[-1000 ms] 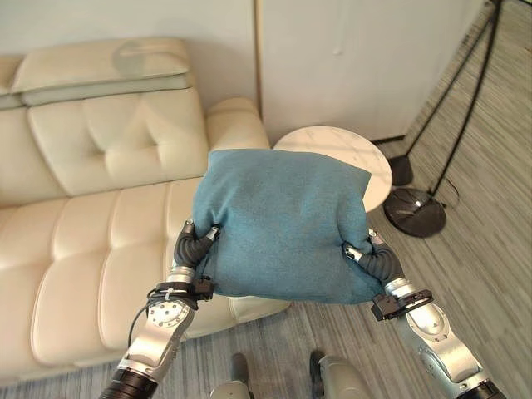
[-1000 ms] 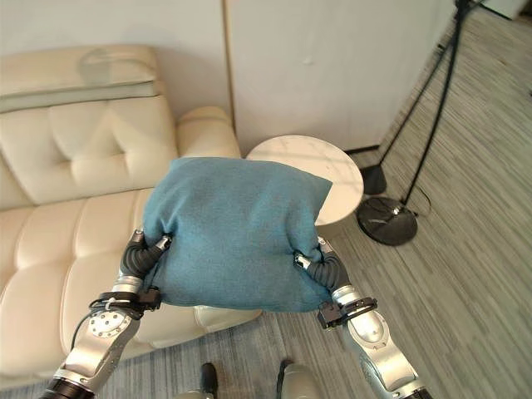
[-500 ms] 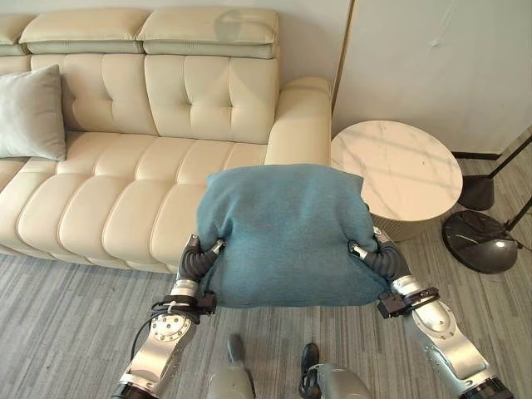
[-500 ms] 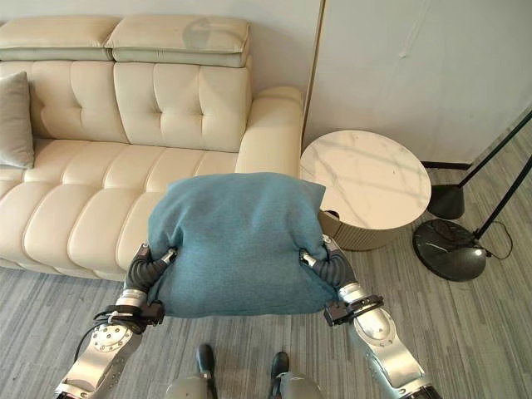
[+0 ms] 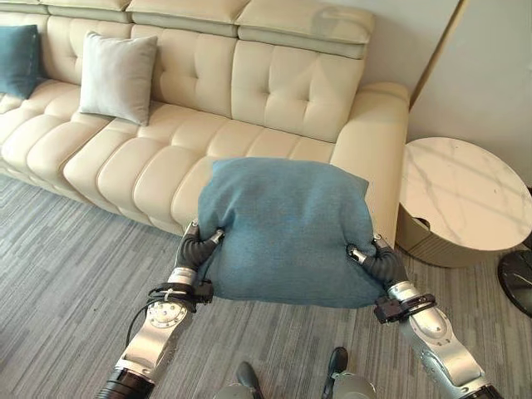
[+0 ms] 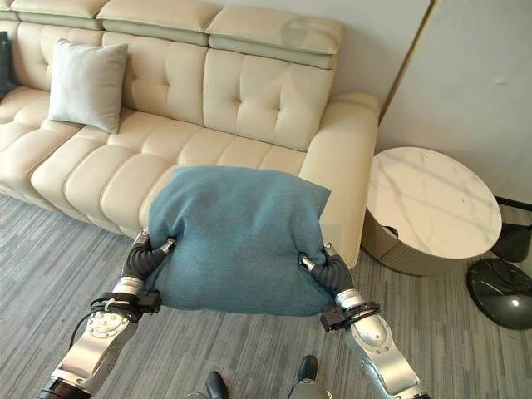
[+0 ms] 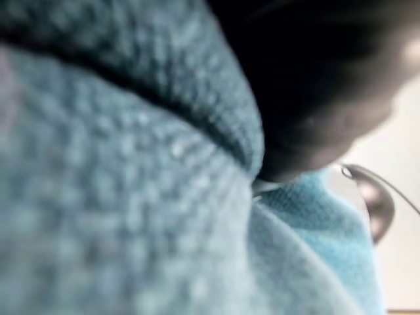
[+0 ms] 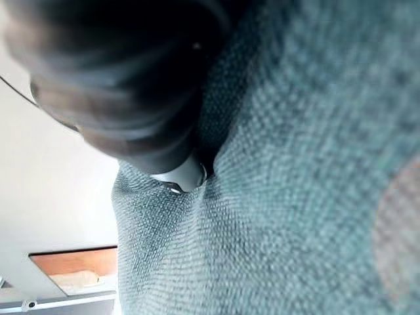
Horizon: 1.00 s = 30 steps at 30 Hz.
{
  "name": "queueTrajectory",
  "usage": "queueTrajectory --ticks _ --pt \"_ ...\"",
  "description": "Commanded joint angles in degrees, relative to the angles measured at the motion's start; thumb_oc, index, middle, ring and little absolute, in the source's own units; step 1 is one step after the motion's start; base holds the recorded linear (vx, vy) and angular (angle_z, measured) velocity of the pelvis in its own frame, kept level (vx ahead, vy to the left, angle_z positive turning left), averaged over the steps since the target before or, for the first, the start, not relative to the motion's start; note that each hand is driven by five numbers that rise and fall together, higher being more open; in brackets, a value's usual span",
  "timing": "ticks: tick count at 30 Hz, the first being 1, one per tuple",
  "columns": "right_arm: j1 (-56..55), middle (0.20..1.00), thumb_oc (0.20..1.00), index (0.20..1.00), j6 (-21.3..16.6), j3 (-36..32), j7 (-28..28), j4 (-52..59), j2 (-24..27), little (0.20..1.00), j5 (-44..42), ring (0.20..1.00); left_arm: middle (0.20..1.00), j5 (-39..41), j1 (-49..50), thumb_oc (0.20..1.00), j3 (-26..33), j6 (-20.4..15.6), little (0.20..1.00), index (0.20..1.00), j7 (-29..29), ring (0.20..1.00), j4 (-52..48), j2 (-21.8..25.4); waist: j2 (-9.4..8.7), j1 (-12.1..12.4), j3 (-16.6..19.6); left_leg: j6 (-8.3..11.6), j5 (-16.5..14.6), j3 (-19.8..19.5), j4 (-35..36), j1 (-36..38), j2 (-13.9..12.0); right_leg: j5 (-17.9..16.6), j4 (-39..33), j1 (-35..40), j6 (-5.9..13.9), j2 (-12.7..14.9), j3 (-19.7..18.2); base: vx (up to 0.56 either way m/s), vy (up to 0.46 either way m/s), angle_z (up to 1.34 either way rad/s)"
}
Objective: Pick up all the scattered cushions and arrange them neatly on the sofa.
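Observation:
I hold a large teal cushion (image 5: 287, 224) up in front of me, between both hands. My left hand (image 5: 195, 248) grips its lower left edge, thumb pinched onto the front face. My right hand (image 5: 374, 259) grips the lower right edge the same way. The fabric bunches at both grips, and fills the left wrist view (image 7: 131, 197) and the right wrist view (image 8: 295, 164). Beyond it stands the cream sofa (image 5: 274, 91). A grey cushion (image 5: 116, 76) leans on its backrest and another teal cushion (image 5: 18, 60) sits at its far left end.
A round marble side table (image 5: 465, 195) stands right of the sofa's arm (image 5: 378, 141). A black lamp base (image 6: 503, 291) lies on the floor further right. Grey striped carpet (image 5: 66, 258) stretches in front of the sofa.
The camera has swung left, so the sofa and the table sit further right and the grey and far teal cushions show more fully. The held cushion stays between both hands.

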<state>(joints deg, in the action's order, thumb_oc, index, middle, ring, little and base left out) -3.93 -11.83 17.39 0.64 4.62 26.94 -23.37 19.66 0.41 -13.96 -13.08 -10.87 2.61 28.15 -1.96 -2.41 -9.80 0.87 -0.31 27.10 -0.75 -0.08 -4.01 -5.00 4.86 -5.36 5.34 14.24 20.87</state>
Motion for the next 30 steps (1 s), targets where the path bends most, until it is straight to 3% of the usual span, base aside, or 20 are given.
queueTrajectory --ticks 1,2,4,7,12,15,16,18,19,22,24,25,27,30 --pt "8.8 0.200 0.200 0.200 -4.9 4.3 -4.1 7.0 -3.3 0.200 1.5 0.200 0.200 -0.9 -5.5 0.200 -4.6 -5.6 0.200 0.200 4.9 0.200 -6.6 -2.0 -1.97 -2.0 2.3 0.09 -4.2 -5.4 -4.2 -4.2 0.9 5.3 8.6 3.1 4.58 0.7 -5.3 0.15 0.348 0.09" --pt "9.7 0.200 0.200 0.200 -4.7 5.0 -4.3 6.6 -3.6 0.200 2.2 0.200 0.200 -1.1 -5.8 0.200 -4.9 -5.6 0.200 0.200 5.1 0.200 -6.0 -1.9 -1.51 -2.3 1.6 -1.06 -5.0 -6.1 -3.7 -3.2 2.2 5.3 14.1 0.4 4.43 0.2 -7.6 0.12 0.263 0.13" --pt "10.1 0.200 0.200 0.200 -4.9 5.4 -4.1 6.5 -3.6 0.200 2.5 0.200 0.200 -1.4 -5.9 0.200 -5.0 -5.6 0.200 0.200 5.0 0.200 -5.7 -1.8 -1.24 -2.4 0.9 -1.85 -4.2 -5.5 -3.5 -3.2 2.5 4.9 15.8 -1.8 3.32 -1.0 -8.2 0.05 0.178 0.21" --pt "10.5 0.200 0.200 0.200 -4.8 5.6 -4.4 5.9 -3.5 0.200 1.7 0.200 0.200 -1.2 -6.4 0.200 -5.6 -5.7 0.200 0.200 5.6 0.200 -4.7 -2.2 -0.38 -3.7 0.3 -1.83 -5.0 -7.0 -2.4 -0.8 4.3 7.3 13.0 -5.6 2.15 -5.6 -10.3 0.16 0.125 -0.02" --pt "10.1 0.200 0.200 0.200 -4.8 5.0 -4.8 5.2 -2.9 0.200 0.8 0.200 0.200 -1.1 -6.6 0.200 -5.5 -5.3 0.200 0.200 5.8 0.200 -3.3 -2.8 -0.13 -5.6 -0.7 -1.09 -7.3 -9.2 -1.5 2.3 5.9 4.6 6.2 -11.0 3.77 -6.8 -7.4 0.23 0.027 0.32" --pt "8.8 0.200 0.200 0.200 -4.9 3.9 -5.4 5.2 -2.1 0.200 0.7 0.200 0.200 -1.1 -6.3 0.200 -5.6 -5.7 0.200 0.200 6.8 0.200 -3.2 -4.1 -0.02 -6.3 -0.2 -0.60 -10.4 -9.5 -2.6 5.2 6.9 3.9 3.9 -10.8 3.86 -6.4 -1.4 0.32 -0.031 0.46" --pt "8.7 0.200 0.200 0.200 -4.9 3.9 -5.4 5.3 -2.0 0.200 0.7 0.200 0.200 -1.1 -6.2 0.200 -5.6 -5.7 0.200 0.200 6.8 0.200 -3.2 -4.1 0.09 -6.3 -0.3 -0.57 -10.6 -9.5 -2.7 5.3 6.8 3.9 3.8 -10.5 3.87 -6.5 -1.3 0.32 -0.074 0.25" --pt "6.8 0.200 0.200 0.200 -5.0 2.9 -5.6 5.5 -1.1 0.200 0.6 0.200 0.200 -1.3 -5.2 0.200 -6.2 -5.3 0.200 0.200 7.4 0.200 -3.5 -4.4 -0.02 -6.8 0.7 0.28 -11.9 -9.8 -4.7 6.0 7.1 3.5 1.6 -8.3 2.82 -6.7 -1.4 0.21 -0.094 0.15" --pt "6.4 0.200 0.200 0.200 -5.0 2.6 -5.8 5.2 -0.7 0.200 0.5 0.200 0.200 -1.2 -5.1 0.200 -6.4 -5.4 0.200 0.200 7.2 0.200 -3.1 -5.1 -0.43 -7.4 0.8 1.04 -10.8 -9.4 -7.1 5.1 7.4 2.0 0.8 -7.8 1.99 -6.4 -1.3 0.22 -0.159 0.14" --pt "4.5 0.200 0.200 0.200 -5.2 0.7 -5.8 5.0 0.8 0.200 0.7 0.200 0.200 -0.9 -4.2 0.200 -6.3 -5.3 0.200 0.200 7.7 0.200 -2.5 -5.5 -0.13 -8.1 1.4 4.12 -8.5 -7.8 -13.0 4.6 5.0 1.6 -1.7 -4.6 1.09 -7.0 -1.1 0.21 -0.138 0.26" --pt "3.3 0.200 0.200 0.200 -5.4 -0.6 -5.6 5.1 1.6 0.200 0.7 0.200 0.200 -0.9 -3.9 0.200 -6.1 -5.4 0.200 0.200 7.5 0.200 -1.9 -5.9 0.06 -8.1 1.8 6.60 -4.6 -7.7 -18.4 3.3 3.3 2.4 -3.6 -2.0 -0.08 -8.4 -1.7 0.22 -0.134 0.01" --pt "3.0 0.200 0.200 0.200 -5.3 -0.7 -5.6 4.8 1.8 0.200 0.6 0.200 0.200 -0.8 -3.8 0.200 -6.2 -5.4 0.200 0.200 7.6 0.200 -1.6 -6.0 0.01 -8.2 1.8 6.86 -4.1 -6.9 -17.6 2.9 2.4 3.0 -4.4 -1.1 -0.19 -8.7 -1.7 0.15 -0.073 -0.29" --pt "3.1 0.200 0.200 0.200 -5.2 -1.5 -5.3 4.6 2.2 0.200 1.1 0.200 0.200 -1.0 -3.7 0.200 -6.1 -5.1 0.200 0.200 7.6 0.200 -1.6 -6.2 -0.34 -8.1 2.3 5.53 -5.9 -5.4 -14.6 1.4 1.2 4.0 -5.3 -0.2 0.20 -8.4 -2.7 0.13 0.014 -0.17" --pt "2.8 0.200 0.200 0.200 -5.6 -2.8 -5.0 4.8 2.3 0.200 0.9 0.200 0.200 -1.4 -3.5 0.200 -5.5 -4.9 0.200 0.200 8.0 0.200 -2.2 -5.6 -1.77 -7.3 2.6 4.33 -6.6 -7.1 -12.4 -2.5 0.1 5.4 -4.2 0.3 0.12 -8.0 -5.5 0.14 0.025 -0.31"
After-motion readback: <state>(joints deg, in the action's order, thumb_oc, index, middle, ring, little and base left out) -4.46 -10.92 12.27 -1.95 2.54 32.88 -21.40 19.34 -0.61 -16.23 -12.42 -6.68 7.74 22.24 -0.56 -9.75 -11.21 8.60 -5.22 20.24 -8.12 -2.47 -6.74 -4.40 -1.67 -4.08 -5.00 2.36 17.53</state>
